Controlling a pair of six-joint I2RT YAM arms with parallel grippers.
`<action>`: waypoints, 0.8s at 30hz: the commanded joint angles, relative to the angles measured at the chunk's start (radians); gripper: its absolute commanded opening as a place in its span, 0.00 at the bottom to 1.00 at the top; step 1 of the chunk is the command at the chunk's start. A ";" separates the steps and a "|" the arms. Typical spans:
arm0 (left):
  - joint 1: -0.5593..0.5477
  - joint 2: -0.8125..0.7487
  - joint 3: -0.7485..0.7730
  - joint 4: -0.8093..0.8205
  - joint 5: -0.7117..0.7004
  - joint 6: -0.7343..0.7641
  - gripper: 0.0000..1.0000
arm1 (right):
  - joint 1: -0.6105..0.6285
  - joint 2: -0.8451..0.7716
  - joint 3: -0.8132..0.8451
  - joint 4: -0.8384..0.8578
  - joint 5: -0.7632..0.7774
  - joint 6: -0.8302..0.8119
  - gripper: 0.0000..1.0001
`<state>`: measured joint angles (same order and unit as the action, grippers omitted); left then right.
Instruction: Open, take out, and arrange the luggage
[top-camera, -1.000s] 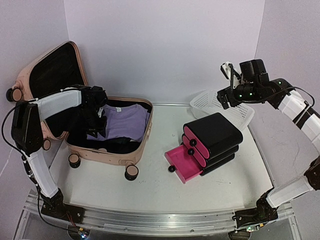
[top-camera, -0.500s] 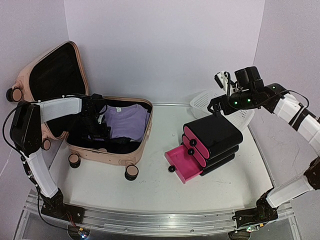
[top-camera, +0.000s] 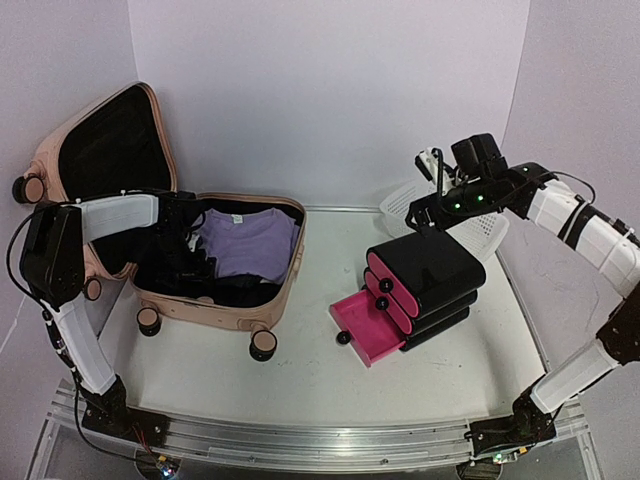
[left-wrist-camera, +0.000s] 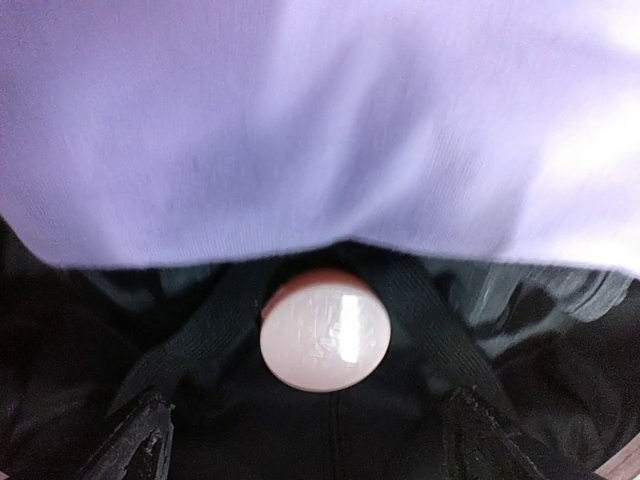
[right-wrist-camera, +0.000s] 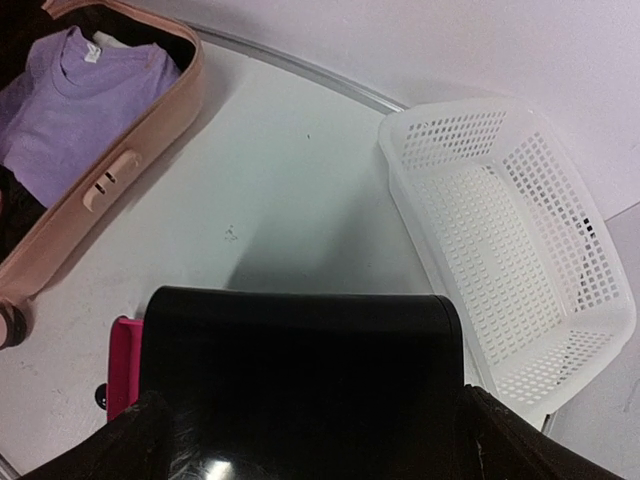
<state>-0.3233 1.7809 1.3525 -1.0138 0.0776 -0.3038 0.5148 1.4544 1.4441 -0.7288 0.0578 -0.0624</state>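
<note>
Pink drawer (top-camera: 362, 325): stays pulled out of the black drawer unit (top-camera: 428, 268), nearest the arms.
Luggage (top-camera: 215, 313): unmoved, lying open on the left of the table (top-camera: 300, 390), lid against the wall, purple shirt (top-camera: 250, 245) inside.
Left gripper (top-camera: 193, 262): spread wide now, narrower a second ago; arm bent down into the luggage, above a round pink buckle (left-wrist-camera: 324, 330).
Right gripper (top-camera: 418, 218): spread, empty; arm has swung left from the white basket (top-camera: 485, 235), over the unit's back.
</note>
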 joint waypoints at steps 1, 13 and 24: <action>-0.003 0.033 0.063 -0.120 0.051 -0.017 0.95 | -0.004 0.015 -0.026 0.018 0.080 -0.064 0.98; -0.002 0.168 0.191 -0.187 -0.009 -0.083 0.96 | -0.004 0.134 0.041 0.016 0.375 -0.119 0.98; -0.047 0.232 0.197 -0.184 0.000 -0.071 0.85 | -0.039 0.214 0.108 -0.001 0.429 -0.063 0.98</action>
<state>-0.3447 1.9987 1.5368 -1.1801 0.0837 -0.3721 0.4957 1.6508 1.4857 -0.7425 0.4374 -0.1589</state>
